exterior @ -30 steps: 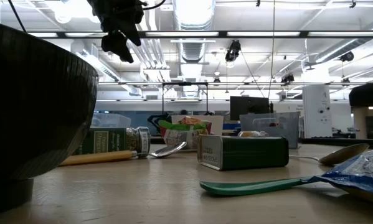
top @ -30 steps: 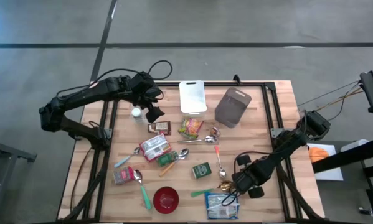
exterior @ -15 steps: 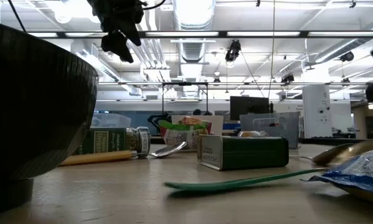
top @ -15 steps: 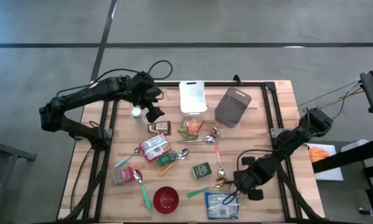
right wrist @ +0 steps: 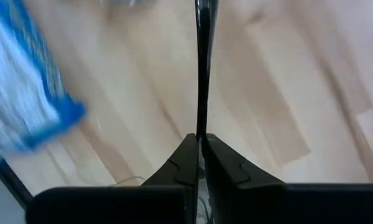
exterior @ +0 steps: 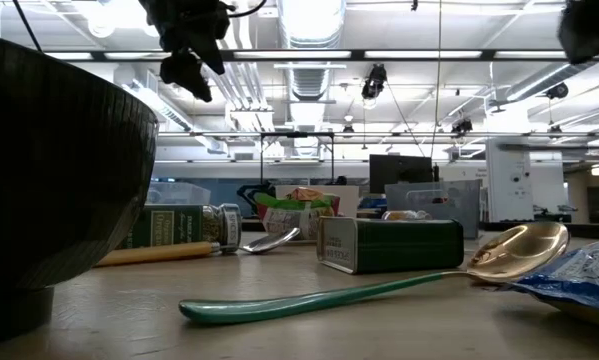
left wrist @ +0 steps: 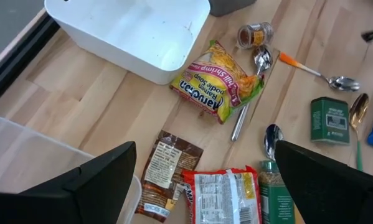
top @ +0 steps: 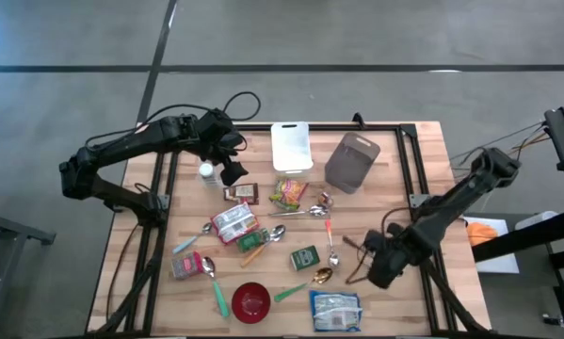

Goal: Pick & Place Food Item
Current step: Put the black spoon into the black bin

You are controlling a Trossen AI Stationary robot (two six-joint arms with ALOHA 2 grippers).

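Several food items lie on the wooden table: a ramen packet (top: 288,193) (left wrist: 217,90), a red-and-white packet (top: 234,223), a brown packet (top: 241,194), a green tin (top: 305,257) and a blue packet (top: 336,309). My right gripper (top: 357,247) (right wrist: 202,25) hangs shut above the table, just on the far side of the blue packet, and holds a thin dark utensil. A gold spoon with a green handle (top: 305,284) (exterior: 379,285) lies flat to its left. My left gripper (top: 227,162) (left wrist: 205,158) waits open, high over the far left of the table.
A white bin (top: 291,146) and a grey container (top: 352,160) stand at the far edge. A red bowl (top: 251,301) sits at the near edge. More spoons, a spice jar (top: 253,240) and a small packet (top: 185,266) are scattered between. Bare wood lies right of my right gripper.
My right gripper has risen from the table by the blue packet, gone a little toward the far edge and rolled about its own axis. The green-handled spoon has slid toward the table's left and turned; it now lies still with its gold bowl near the green tin.
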